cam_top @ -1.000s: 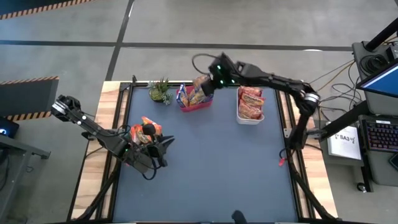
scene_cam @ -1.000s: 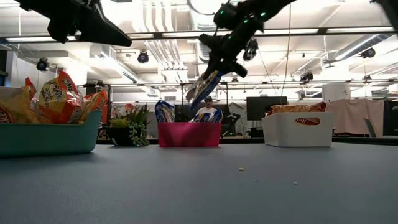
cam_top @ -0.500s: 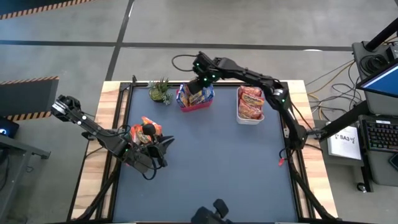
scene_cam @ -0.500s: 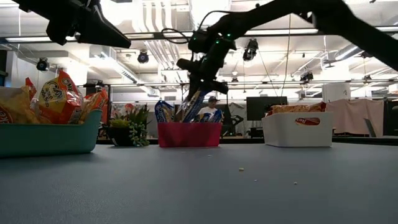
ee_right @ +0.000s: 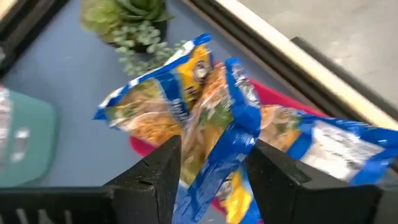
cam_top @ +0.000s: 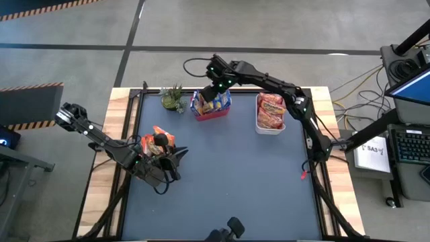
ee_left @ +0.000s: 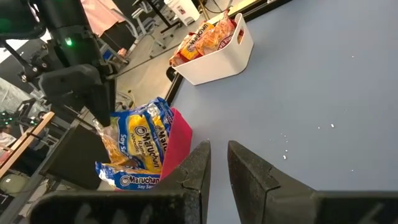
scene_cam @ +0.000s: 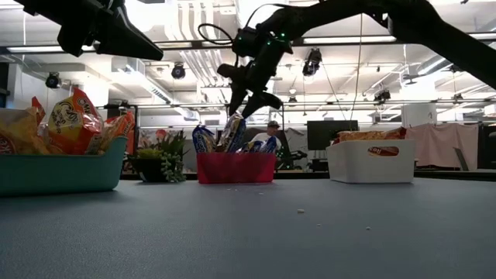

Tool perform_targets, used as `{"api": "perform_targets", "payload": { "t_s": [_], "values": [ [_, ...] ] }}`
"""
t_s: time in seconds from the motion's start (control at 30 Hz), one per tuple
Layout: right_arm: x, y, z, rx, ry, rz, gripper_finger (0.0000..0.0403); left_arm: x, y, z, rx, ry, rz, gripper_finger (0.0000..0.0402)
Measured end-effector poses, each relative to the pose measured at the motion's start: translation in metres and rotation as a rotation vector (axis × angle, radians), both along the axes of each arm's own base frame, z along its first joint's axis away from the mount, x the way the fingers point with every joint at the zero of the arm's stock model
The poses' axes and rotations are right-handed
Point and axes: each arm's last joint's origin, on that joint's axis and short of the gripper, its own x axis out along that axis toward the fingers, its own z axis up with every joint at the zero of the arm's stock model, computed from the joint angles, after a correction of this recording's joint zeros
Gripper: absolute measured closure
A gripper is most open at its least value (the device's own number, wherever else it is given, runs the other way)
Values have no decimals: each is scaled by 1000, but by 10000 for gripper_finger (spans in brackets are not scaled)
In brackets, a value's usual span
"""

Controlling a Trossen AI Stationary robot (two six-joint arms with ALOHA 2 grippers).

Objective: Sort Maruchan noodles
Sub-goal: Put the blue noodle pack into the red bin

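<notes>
- High view shows you the right gripper point(cam_top: 213, 86) reaching over the small magenta plastic bin point(cam_top: 211, 113) at the worktop's far edge, near the middle.
- In the low view its fingers stand spread above the bin, the upper end of a yellow-and-blue crinkly plastic ramen packet point(scene_cam: 233, 130) just below their tips; you cannot tell whether they touch it. The packet stands upright in the bin among others of the same colours.
- The right wrist view gives you the two dark fingers point(ee_right: 163, 163) apart, with that packet between them and the small green potted plant point(ee_right: 127, 17) beyond.
- The left gripper point(cam_top: 176, 157) hangs by the teal plastic tub point(scene_cam: 59, 170) near the worktop's left edge; your left wrist view shows its fingers nearly together with nothing between them.
- Orange ramen packets point(scene_cam: 68, 118) fill the teal tub.
- Red ramen packets point(cam_top: 270, 111) lie in the white plastic bin point(cam_top: 267, 128) toward the far right corner.
- The plant sits at the far edge, just left of the magenta bin.
</notes>
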Motion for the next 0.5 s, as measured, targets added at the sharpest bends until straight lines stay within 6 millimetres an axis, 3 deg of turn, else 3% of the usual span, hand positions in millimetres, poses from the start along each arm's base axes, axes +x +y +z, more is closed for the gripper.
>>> {"api": "perform_targets", "payload": {
  "t_s": [0.2,0.5],
  "values": [
    [3,2,-1,-123,50,-39,273,0,0,0,-1,0,-1,363],
    [19,1,-17,-150,18,-30,352,0,0,0,-1,-1,-1,363]
  ]
}}
